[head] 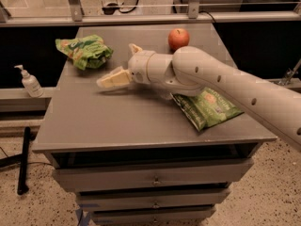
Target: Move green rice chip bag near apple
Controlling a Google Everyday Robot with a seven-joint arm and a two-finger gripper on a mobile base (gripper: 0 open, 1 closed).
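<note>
The green rice chip bag (84, 51), puffy and light green with orange and white markings, lies at the table's back left. The red-orange apple (178, 38) sits at the back, right of centre. My gripper (116, 64) hovers over the table between them, just right of the bag and not touching it. Its two cream fingers are spread apart and hold nothing. One finger (112, 79) points left toward the bag and the other sticks up behind the wrist.
A flat dark-green bag (207, 108) lies at the table's right front, partly under my arm (225, 81). The grey table (122, 121) is a drawer cabinet. A soap dispenser (29, 81) stands on a ledge to the left. A rail runs behind.
</note>
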